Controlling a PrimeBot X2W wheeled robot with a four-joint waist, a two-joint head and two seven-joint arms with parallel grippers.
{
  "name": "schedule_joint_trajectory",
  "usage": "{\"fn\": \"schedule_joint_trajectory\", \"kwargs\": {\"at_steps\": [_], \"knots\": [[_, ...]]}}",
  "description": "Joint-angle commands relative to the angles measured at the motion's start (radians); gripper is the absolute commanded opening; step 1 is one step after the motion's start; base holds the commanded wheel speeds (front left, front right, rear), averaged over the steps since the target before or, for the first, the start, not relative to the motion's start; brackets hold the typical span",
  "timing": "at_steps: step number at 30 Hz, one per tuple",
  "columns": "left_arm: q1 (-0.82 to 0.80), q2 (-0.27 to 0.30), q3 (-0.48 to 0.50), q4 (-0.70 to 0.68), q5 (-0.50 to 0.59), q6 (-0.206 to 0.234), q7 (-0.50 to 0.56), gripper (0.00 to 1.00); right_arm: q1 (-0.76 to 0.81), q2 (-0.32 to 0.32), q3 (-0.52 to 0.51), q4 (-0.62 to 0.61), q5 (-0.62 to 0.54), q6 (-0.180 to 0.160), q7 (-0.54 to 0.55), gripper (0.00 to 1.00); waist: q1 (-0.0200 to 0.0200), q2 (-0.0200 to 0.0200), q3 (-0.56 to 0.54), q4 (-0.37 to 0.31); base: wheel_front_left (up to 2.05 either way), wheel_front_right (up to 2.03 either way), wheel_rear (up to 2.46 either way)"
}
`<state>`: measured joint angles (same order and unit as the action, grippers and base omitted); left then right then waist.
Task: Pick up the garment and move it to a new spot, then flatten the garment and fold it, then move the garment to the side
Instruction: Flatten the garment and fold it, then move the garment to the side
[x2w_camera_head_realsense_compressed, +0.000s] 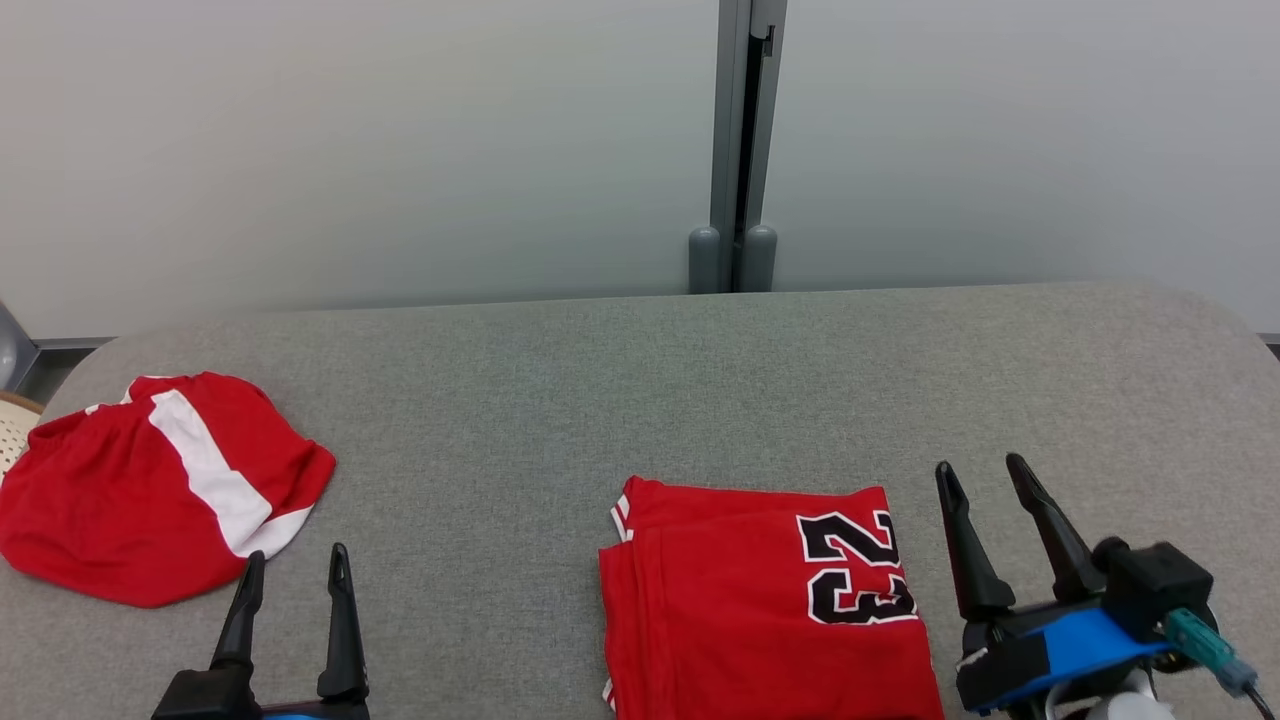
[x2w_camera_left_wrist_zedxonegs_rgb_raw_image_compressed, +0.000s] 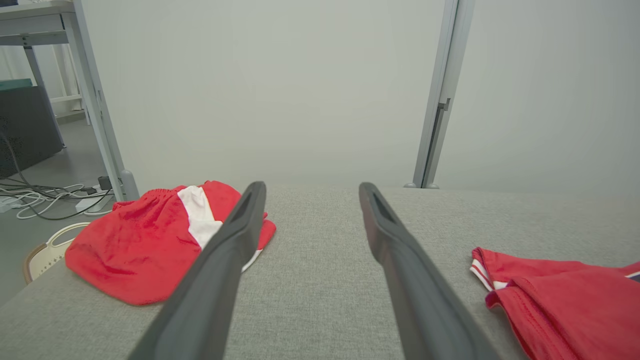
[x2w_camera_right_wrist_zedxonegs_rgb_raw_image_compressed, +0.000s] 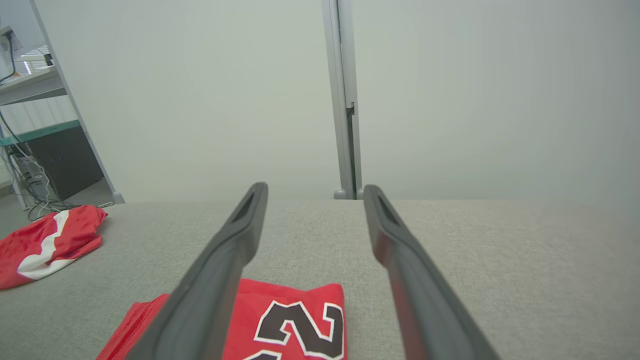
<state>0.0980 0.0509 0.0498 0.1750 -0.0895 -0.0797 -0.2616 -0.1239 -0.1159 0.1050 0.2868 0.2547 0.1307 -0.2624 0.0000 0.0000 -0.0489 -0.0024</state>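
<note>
Jaws released and empty on both: left gripper (x2w_camera_head_realsense_compressed: 297, 552) low left, right gripper (x2w_camera_head_realsense_compressed: 980, 464) low right, just beside the jersey (x2w_camera_head_realsense_compressed: 760, 600). On the table (x2w_camera_head_realsense_compressed: 640, 400): shorts (x2w_camera_head_realsense_compressed: 150, 490) crumpled by the left edge, jersey folded at front centre, number up.

Risks: a sloppy pinch could drag the shorts off the left edge. Grabbing only the jersey's top layer would likely undo the fold when it is moved aside.

Hidden: the jersey's near edge is cut off by the head view's bottom. Its layer count is unclear. Cannot tell for sure which piece is the garment meant.
</note>
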Motion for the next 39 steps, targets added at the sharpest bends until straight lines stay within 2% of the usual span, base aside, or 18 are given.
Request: {"fn": "schedule_joint_trajectory", "kwargs": {"at_steps": [1, 5, 15, 39], "knots": [[0.009, -0.001, -0.003, -0.004, 0.001, -0.001, -0.005, 1.00, 0.052, 0.013, -0.026, -0.039, -0.016, 0.000, -0.003, 1.00, 0.0000, 0.0000, -0.004, -0.002, 0.00, 0.00, 0.00], [0.017, -0.001, -0.007, -0.008, 0.007, -0.003, -0.005, 1.00, 0.136, 0.036, -0.071, -0.102, -0.038, 0.000, -0.003, 1.00, 0.0000, 0.0000, -0.015, 0.000, 0.00, 0.00, 0.00], [0.032, 0.000, -0.021, -0.016, 0.029, -0.006, -0.005, 1.00, 0.237, 0.061, -0.124, -0.142, -0.083, 0.000, 0.018, 1.00, 0.0000, 0.0000, -0.033, 0.012, 0.00, 0.00, 0.00], [0.007, 0.013, -0.039, 0.045, 0.021, -0.006, -0.004, 1.00, 0.227, 0.066, -0.130, -0.120, -0.090, 0.000, 0.056, 1.00, 0.0000, 0.0000, -0.037, 0.031, 0.00, 0.00, 0.00]]}}
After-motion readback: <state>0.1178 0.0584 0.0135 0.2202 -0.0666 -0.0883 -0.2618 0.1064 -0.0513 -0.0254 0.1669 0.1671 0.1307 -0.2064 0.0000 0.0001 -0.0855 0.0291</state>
